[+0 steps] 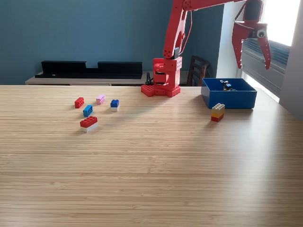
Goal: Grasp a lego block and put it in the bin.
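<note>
The red arm rises from its base (163, 78) at the table's far edge and reaches toward the exterior view's right. Its gripper (252, 60) hangs open and empty a little above the blue bin (229, 97). Small dark pieces lie inside the bin. A yellow-and-red lego block (218, 112) stands on the table just in front of the bin's left corner. To the left lie several more blocks: red (79, 102), pink (100, 99), blue on white (114, 104), light blue (87, 110) and red on white (88, 123).
The wooden table (151, 170) fills the near part of the view. A black shelf unit (90, 69) sits on a low sideboard behind it. A dark chair (198, 70) stands behind the arm's base, and a bright window (279, 23) is at the right.
</note>
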Robot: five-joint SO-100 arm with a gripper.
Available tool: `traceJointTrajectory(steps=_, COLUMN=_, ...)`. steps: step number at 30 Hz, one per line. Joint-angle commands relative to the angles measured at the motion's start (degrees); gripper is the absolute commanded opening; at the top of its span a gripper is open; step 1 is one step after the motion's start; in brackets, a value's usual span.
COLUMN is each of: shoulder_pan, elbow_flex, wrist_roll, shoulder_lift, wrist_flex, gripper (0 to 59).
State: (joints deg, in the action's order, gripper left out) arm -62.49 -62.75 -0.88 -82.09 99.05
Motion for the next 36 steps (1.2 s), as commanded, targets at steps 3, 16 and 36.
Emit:
traceJointTrajectory(steps=3, shoulder_pan=15.47, elbow_flex=4.13, wrist_roll=5.45, shoulder_lift=-1.93, wrist_flex=1.49, gripper=0.1)
traceJointTrajectory(steps=16, shoulder_pan=27.07, elbow_flex=0.00, wrist_roll=5.63, shoulder_lift=-1.93, wrist_flex=1.23, gripper=0.1)
traceJointTrajectory(steps=36, shoulder_pan=34.10, elbow_flex=5.80, wrist_roll=3.16, shoulder_lift=-1.23, wrist_flex=-0.70, gripper=0.1)
